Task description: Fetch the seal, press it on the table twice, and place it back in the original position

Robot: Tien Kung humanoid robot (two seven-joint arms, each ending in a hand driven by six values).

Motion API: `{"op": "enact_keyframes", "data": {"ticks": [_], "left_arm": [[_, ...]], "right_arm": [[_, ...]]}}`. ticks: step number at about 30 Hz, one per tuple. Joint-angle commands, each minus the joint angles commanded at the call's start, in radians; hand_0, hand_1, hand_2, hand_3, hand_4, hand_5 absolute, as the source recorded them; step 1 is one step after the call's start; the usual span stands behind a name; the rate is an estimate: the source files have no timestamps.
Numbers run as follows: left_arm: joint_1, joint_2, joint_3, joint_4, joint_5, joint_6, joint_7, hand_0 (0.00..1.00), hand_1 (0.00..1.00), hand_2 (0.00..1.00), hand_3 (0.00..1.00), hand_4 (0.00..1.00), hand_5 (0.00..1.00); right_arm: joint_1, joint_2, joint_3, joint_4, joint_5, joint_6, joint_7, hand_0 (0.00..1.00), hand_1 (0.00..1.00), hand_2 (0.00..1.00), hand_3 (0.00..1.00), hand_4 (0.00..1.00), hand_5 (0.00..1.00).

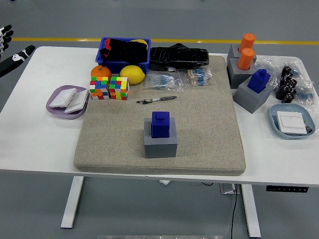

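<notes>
Look at the middle of the frame: the blue seal sits upright in its gray block, on the tan mat that covers most of the white table. Nothing is touching it.

Your left hand is far away, at the upper left edge of the frame, past the table's corner. Its black fingers are spread apart and hold nothing. You cannot see your right hand at all.

Just above the seal lies a pen. To the upper left of it stand two color cubes side by side, with an orange and a lemon behind them. A blue bin with dark things in it sits at the top, next to a black bag. A purple plate with white packets rests on the left, just beside the mat.

On the right, another blue stamp stands in a gray block, and two orange stamps stand in their own blocks behind it. A blue dish sits near the right edge.
</notes>
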Motion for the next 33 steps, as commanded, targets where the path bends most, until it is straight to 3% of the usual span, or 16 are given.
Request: {"op": "enact_keyframes", "data": {"ticks": [33], "left_arm": [[0.003, -0.002, 0.014, -0.011, 0.008, -0.009, 0.022, 0.941, 0.982, 0.966, 0.984, 0.957, 0.482]], "right_arm": [[0.002, -0.004, 0.013, -0.002, 0.007, 0.008, -0.007, 0.784, 0.682, 0.659, 0.612, 0.774, 0.444]]}}
